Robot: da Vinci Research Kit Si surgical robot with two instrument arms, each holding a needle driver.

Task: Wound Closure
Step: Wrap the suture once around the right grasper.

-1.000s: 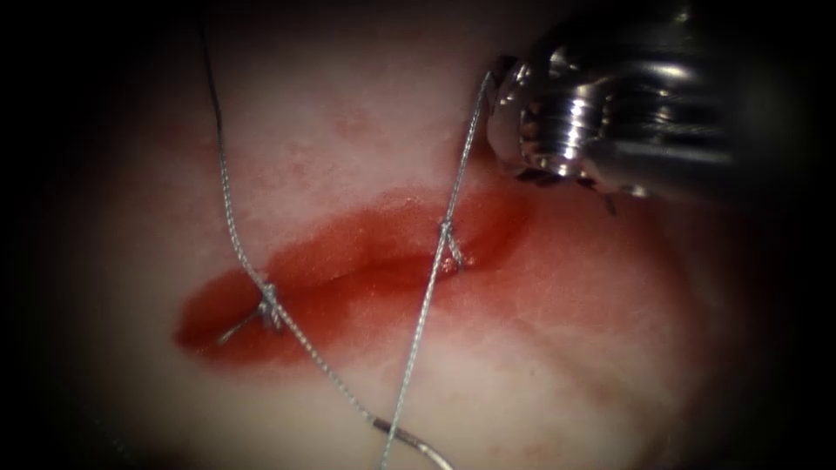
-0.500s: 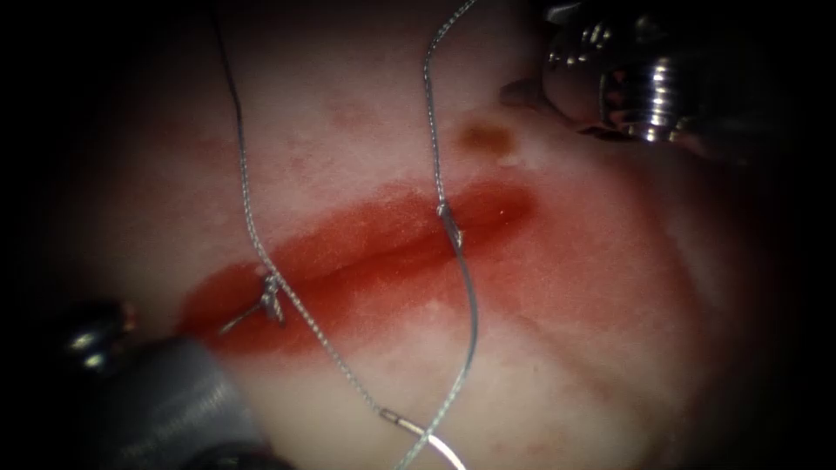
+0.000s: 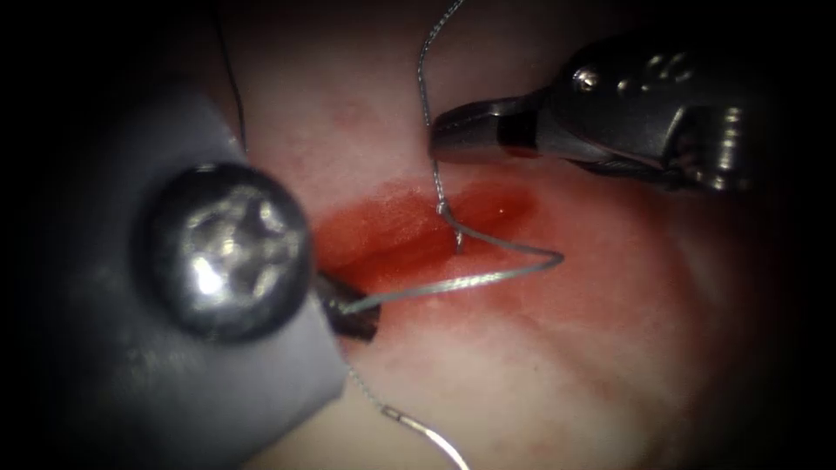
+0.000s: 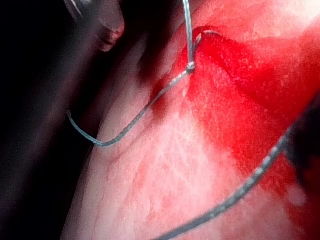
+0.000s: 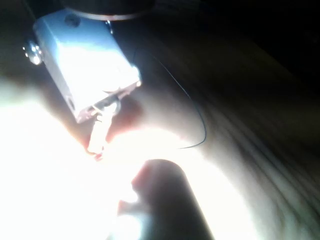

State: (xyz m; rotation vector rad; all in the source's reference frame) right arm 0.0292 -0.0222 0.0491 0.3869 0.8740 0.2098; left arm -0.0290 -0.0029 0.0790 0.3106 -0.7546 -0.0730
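The left arm's tool [image 3: 353, 318] enters over the left end of the cut [image 3: 409, 248], its wrist body and pivot screw [image 3: 225, 251] large in the foreground. Its dark jaw tips, just right of and below the screw, are closed on the thread [image 3: 453, 283]; one strand leaves those tips and runs to the right across the red fluid [image 3: 383, 226].

That strand continues to a sharp bend right of the jaws, then doubles back up and to the left to a knot [image 3: 446, 211] seated on the cut. From the knot a second strand rises straight up, passing just in front of the right arm's tool [image 3: 448, 135]. In the left wrist view the knot [image 4: 190, 66] sits at the edge of the red fluid [image 4: 235, 90], with thread [image 4: 125, 127] trailing off it across the pale tissue [image 4: 165, 170].

The needle [image 3: 431, 433] lies below and to the right of the left tool's jaws, flat on the tissue [image 3: 557, 365] on the near side of the cut, not in the tissue and held by neither tool. Thread joins its swaged end nearest the left tool.

The right arm's tool comes in above the right end of the cut, its jaws together with nothing visible between them; their tips stand just beside the rising strand, and contact cannot be judged. The right wrist view shows the left tool [image 5: 97, 142] over brightly lit tissue.
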